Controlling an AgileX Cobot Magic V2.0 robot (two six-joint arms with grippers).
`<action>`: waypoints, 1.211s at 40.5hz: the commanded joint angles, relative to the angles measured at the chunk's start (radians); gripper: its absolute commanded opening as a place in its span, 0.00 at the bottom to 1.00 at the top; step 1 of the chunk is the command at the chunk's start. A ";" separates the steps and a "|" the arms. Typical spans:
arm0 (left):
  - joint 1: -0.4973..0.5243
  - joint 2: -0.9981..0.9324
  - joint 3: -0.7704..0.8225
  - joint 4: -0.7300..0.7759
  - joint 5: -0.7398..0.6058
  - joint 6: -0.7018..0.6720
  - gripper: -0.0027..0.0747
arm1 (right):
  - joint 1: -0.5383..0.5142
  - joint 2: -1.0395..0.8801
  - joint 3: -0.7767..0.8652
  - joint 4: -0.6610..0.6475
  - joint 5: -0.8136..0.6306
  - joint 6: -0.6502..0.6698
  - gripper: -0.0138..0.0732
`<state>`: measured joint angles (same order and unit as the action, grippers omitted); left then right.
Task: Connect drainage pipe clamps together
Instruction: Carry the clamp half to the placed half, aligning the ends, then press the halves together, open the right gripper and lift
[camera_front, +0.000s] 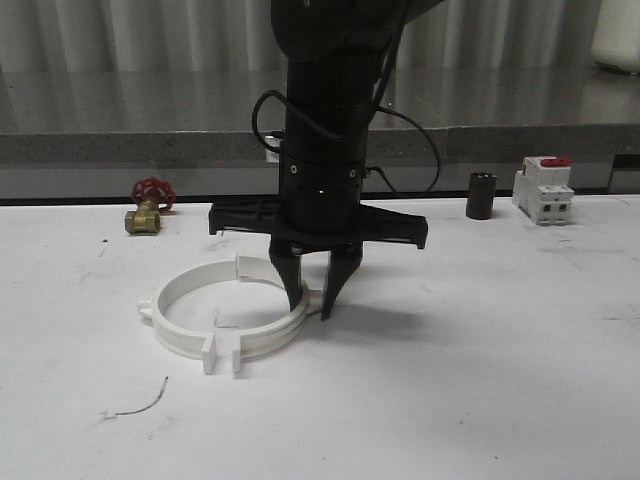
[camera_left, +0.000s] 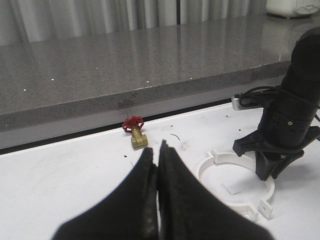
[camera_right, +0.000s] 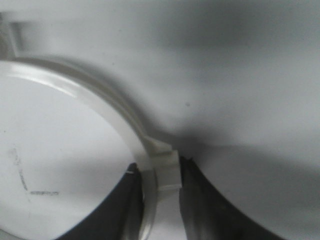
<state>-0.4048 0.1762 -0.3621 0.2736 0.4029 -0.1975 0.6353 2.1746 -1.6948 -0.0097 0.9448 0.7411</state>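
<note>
Two white drainage pipe clamps lie on the white table as a wide ring, the left half and the right half meeting at the back, with a gap between their end tabs at the front. My right gripper points straight down over the ring's right side. In the right wrist view its fingers press either side of the right half's wall at its small outer ear, one inside the ring and one outside. My left gripper is shut with nothing in it, held above the table left of the ring.
A brass valve with a red handwheel sits at the back left. A black cylinder and a white breaker with a red switch stand at the back right. A grey counter ledge runs behind the table. A thin wire scrap lies near the front.
</note>
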 joint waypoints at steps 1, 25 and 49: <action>-0.009 0.009 -0.026 0.008 -0.071 -0.003 0.01 | 0.002 -0.060 -0.029 -0.002 -0.025 0.009 0.27; -0.009 0.009 -0.026 0.008 -0.071 -0.003 0.01 | 0.002 -0.029 -0.030 0.028 0.000 0.012 0.30; -0.009 0.009 -0.026 0.008 -0.071 -0.003 0.01 | 0.002 -0.034 -0.031 0.010 -0.015 0.026 0.72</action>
<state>-0.4048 0.1762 -0.3621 0.2736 0.4029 -0.1975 0.6392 2.1875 -1.7064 0.0223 0.9128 0.7658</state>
